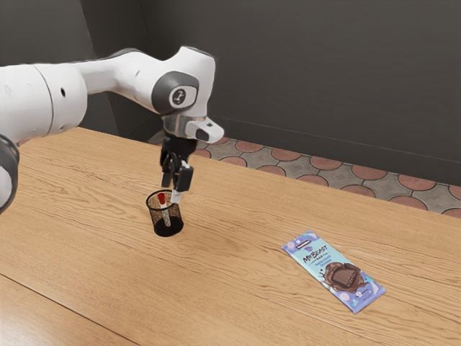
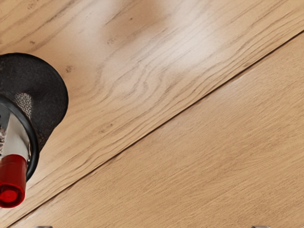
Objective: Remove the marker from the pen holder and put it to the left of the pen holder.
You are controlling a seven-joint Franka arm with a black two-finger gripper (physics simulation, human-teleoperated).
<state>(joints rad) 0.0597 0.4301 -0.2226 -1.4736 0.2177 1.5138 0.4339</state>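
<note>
In the exterior view my gripper (image 1: 176,186) hangs just above the rim of the black mesh pen holder (image 1: 168,226), toward that view's right side of it. The marker (image 1: 162,199) leans inside the holder, its red cap near the rim and its pale body showing through the mesh. At the wrist view's lower edge the tips of my gripper (image 2: 152,226) stand far apart, open, with nothing between them. Off to one side of them are the marker's red cap (image 2: 13,178) and the dark pen holder (image 2: 47,90).
A blue and purple chocolate bar (image 1: 334,271) lies flat on the wooden table (image 1: 238,288), well apart from the holder toward the exterior view's right. Behind the table's far edge are a tiled floor and a dark wall.
</note>
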